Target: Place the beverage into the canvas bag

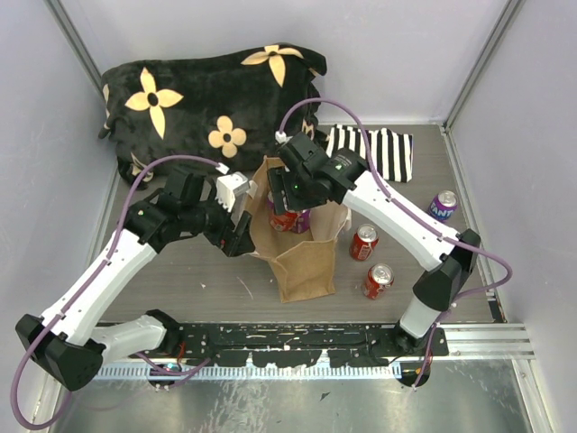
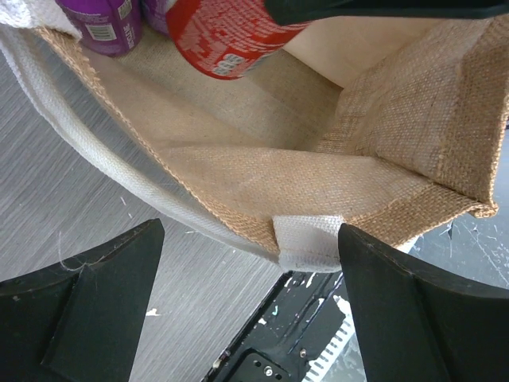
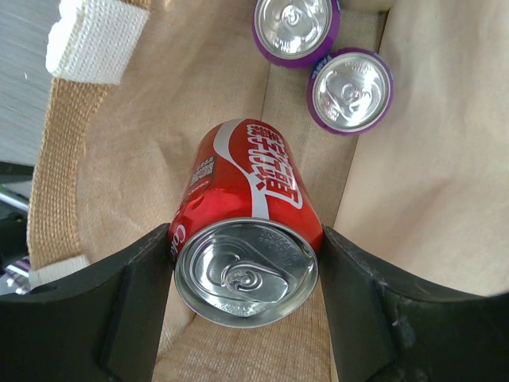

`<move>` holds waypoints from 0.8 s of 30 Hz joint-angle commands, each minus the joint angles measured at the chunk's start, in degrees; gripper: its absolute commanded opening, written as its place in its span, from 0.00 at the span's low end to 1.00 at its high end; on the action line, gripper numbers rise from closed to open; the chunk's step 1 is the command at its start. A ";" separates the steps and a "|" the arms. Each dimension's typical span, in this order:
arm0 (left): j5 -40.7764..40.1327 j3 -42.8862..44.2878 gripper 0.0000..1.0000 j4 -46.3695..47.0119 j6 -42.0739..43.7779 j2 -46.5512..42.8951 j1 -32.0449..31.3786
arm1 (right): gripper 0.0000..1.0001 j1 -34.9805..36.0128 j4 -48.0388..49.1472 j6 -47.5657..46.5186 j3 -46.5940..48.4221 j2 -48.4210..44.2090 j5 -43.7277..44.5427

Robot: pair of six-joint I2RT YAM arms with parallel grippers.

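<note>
The tan jute canvas bag (image 1: pixel 305 263) stands upright mid-table, mouth open. My right gripper (image 1: pixel 290 200) hangs over the mouth, shut on a red cola can (image 3: pixel 246 231) by its sides, can top toward the camera and inside the bag (image 3: pixel 199 103). Two purple cans (image 3: pixel 350 87) stand on the bag's floor beyond it. My left gripper (image 1: pixel 239 227) is open at the bag's left rim. In the left wrist view its gripper (image 2: pixel 250 294) frames the rim and a cream handle patch (image 2: pixel 310 240) without touching them. The red can (image 2: pixel 227 36) shows above.
On the table right of the bag lie two red cans (image 1: pixel 363 242) (image 1: pixel 378 280) and a purple can (image 1: pixel 442 206). A black flowered blanket (image 1: pixel 207 99) fills the back left, and a striped cloth (image 1: pixel 379 149) lies at the back right. A black base rail (image 1: pixel 297 338) runs along the near edge.
</note>
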 commanded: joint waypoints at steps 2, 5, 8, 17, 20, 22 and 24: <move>2.07 -1.49 0.98 -0.83 1.45 -1.78 -0.25 | 0.01 1.86 10.91 -0.29 2.27 2.06 5.05; 2.01 -1.27 0.98 -0.27 1.62 -1.68 -0.21 | 0.01 2.34 11.51 -1.26 3.17 4.71 5.41; 1.67 -0.92 0.98 0.56 1.22 -1.50 -0.23 | 0.01 2.70 10.90 -2.23 4.33 7.86 5.71; 0.64 1.13 0.98 3.63 -2.81 -1.02 -0.25 | 0.01 2.88 9.45 -2.87 4.58 10.70 8.98; 0.78 1.62 0.98 3.83 -3.28 -0.83 -0.25 | 0.01 2.88 9.84 -3.28 4.12 11.46 9.70; 0.84 1.80 0.98 3.86 -3.53 -0.76 -0.25 | 0.01 2.83 10.14 -3.51 4.06 12.34 9.67; 0.98 1.95 0.98 3.86 -3.72 -0.80 -0.25 | 0.01 2.88 10.58 -3.78 3.74 13.18 9.66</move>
